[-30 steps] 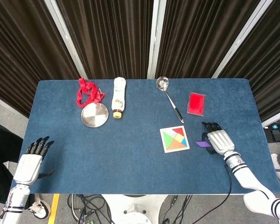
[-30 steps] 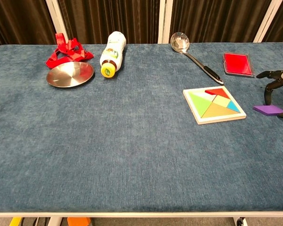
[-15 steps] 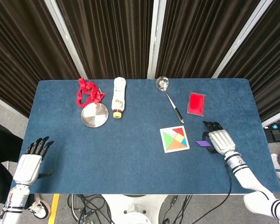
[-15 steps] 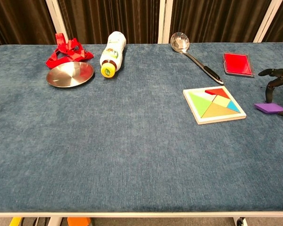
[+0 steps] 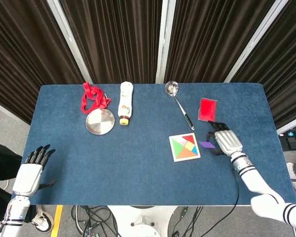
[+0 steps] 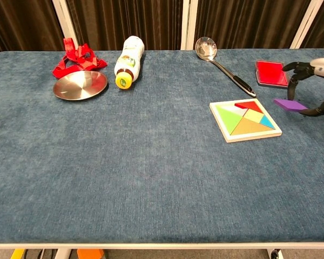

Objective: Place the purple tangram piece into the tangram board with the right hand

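Observation:
The purple tangram piece (image 5: 206, 144) (image 6: 290, 104) hangs above the cloth, just right of the tangram board. My right hand (image 5: 225, 142) (image 6: 311, 86) pinches it between thumb and fingers. The white-framed tangram board (image 5: 184, 147) (image 6: 245, 120) lies flat at the table's right centre, holding green, red, yellow, orange and blue pieces. My left hand (image 5: 30, 173) hovers over the near-left corner of the table, fingers apart and holding nothing.
A red flat box (image 5: 207, 109) (image 6: 271, 73) lies just behind my right hand. A metal ladle (image 5: 179, 103) (image 6: 221, 66) lies behind the board. A white bottle (image 5: 126, 102), a steel dish (image 5: 100, 121) and a red ribbon (image 5: 92, 96) sit at the far left.
My right hand has closed on the purple piece, lifted it off the cloth, and carried it left and toward the board.

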{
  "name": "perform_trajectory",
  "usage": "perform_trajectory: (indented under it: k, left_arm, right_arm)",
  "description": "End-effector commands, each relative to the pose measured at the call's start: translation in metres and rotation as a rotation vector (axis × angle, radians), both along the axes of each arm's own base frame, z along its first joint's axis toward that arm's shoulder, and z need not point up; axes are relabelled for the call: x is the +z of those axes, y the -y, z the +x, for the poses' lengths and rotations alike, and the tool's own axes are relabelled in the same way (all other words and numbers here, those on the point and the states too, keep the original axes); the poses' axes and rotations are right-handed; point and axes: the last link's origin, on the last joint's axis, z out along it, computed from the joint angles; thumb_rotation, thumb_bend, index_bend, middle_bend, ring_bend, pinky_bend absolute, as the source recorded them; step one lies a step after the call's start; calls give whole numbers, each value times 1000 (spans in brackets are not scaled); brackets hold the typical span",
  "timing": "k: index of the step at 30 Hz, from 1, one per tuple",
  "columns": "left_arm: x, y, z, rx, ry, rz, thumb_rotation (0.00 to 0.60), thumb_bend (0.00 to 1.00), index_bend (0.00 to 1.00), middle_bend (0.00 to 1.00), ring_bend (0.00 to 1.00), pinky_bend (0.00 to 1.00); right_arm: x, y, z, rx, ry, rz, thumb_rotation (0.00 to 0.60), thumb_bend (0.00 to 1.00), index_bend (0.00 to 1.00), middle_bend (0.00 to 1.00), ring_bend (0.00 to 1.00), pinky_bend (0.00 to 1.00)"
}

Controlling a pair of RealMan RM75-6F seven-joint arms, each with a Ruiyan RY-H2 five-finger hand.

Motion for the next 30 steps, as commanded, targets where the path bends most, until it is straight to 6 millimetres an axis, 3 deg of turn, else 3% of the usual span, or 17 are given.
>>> perform_trajectory:
  k: [1,15,30]
  left_arm:
    - [0,0,-1,3,2,1,600,31,134,45,0,138]
    - [2,0,-9,21,17,7,600,31,134,45,0,138]
    - [4,1,-14,37,29,16,600,31,134,45,0,138]
  right_arm:
    - [-3,15,24,7,-23,37,600,219,559,0,0,0]
    - [-41,44,82,15,-95,141,600,218,569,0,0,0]
    - [-64,50,104,0,-127,155,600,218,571,0,0,0]
